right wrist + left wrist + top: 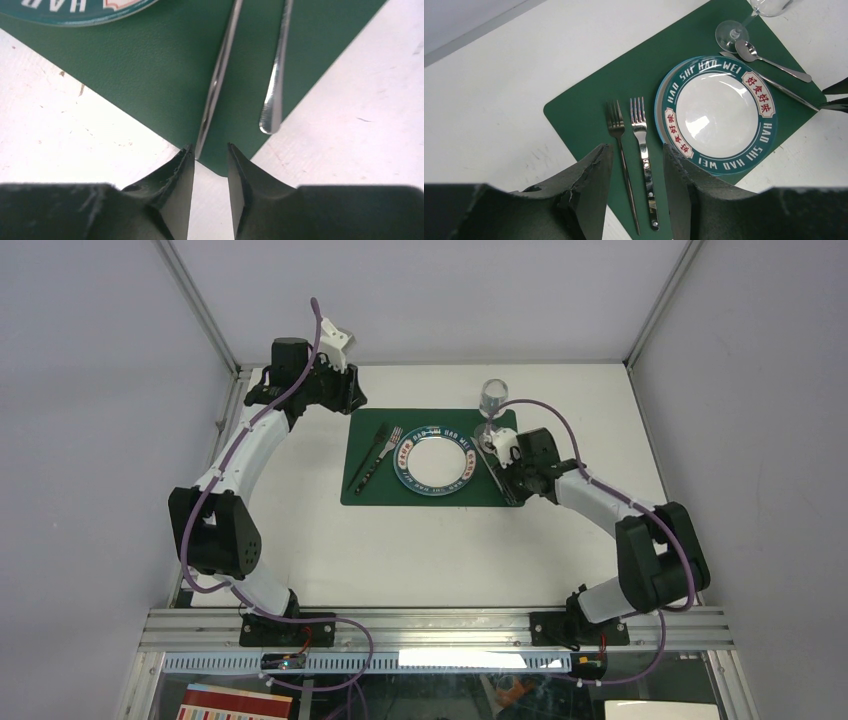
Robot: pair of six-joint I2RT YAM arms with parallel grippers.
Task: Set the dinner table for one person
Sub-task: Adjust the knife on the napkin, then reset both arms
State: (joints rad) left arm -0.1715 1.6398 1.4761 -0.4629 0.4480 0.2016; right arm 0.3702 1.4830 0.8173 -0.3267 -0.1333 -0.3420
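Note:
The white dinner table (420, 550) carries a dark green placemat (375, 490) with a teal-rimmed plate (435, 460) in its middle. Two forks (624, 150) (644, 150) lie side by side left of the plate. To its right lie a knife (217, 80) and a spoon (277, 75), and a wine glass (493, 400) stands at the mat's far right corner. My right gripper (210, 147) is open, low over the mat's near right corner, with the knife's handle end just beyond its left fingertip and nothing between the fingers. My left gripper (636, 150) hangs open and empty high over the forks.
Aluminium framing (440, 625) runs along the near edge, where both arm bases are bolted. Grey walls close in the far and side edges. The right arm's purple cable (560, 425) arches above the mat's right side, next to the glass.

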